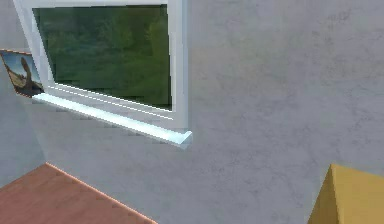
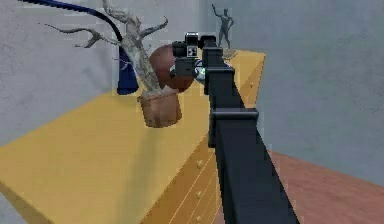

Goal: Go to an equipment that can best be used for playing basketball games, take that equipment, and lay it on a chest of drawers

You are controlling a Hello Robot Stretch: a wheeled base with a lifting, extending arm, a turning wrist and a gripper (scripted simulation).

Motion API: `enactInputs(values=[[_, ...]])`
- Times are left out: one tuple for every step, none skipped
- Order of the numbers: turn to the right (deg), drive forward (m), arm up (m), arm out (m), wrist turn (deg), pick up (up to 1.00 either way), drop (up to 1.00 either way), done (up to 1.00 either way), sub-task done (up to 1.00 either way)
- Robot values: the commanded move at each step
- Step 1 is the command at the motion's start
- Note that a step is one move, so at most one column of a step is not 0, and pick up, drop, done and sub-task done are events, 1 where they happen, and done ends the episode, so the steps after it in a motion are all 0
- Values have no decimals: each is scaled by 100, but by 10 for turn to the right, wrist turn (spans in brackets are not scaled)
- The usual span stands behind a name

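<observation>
at the far end of the arm [image 2: 236,140], gripper [image 2: 178,68] out above the yellow chest of drawers [image 2: 90,140], with a round orange-brown basketball [image 2: 158,62] at its fingers. cannot tell whether holding the ball or merely next to it, with a potted bare tree [image 2: 160,108] standing on the top just below and behind. beside that, a dark blue lamp [image 2: 127,78]; farther along the top, a small grey statue [image 2: 224,24]. ahead in the forward view, a window [image 1: 105,50], a wall picture [image 1: 18,72] and a yellow corner of furniture [image 1: 352,195]. by judgement, mostly done: ball and drawers together at last stage; left to do, laying the ball on a bare stretch of the top.
</observation>
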Motion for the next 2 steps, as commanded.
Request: enactInputs(values=[[0,0,0,-10,0,0,0,0,0],[0,0,0,0,0,0,0,100,0]])
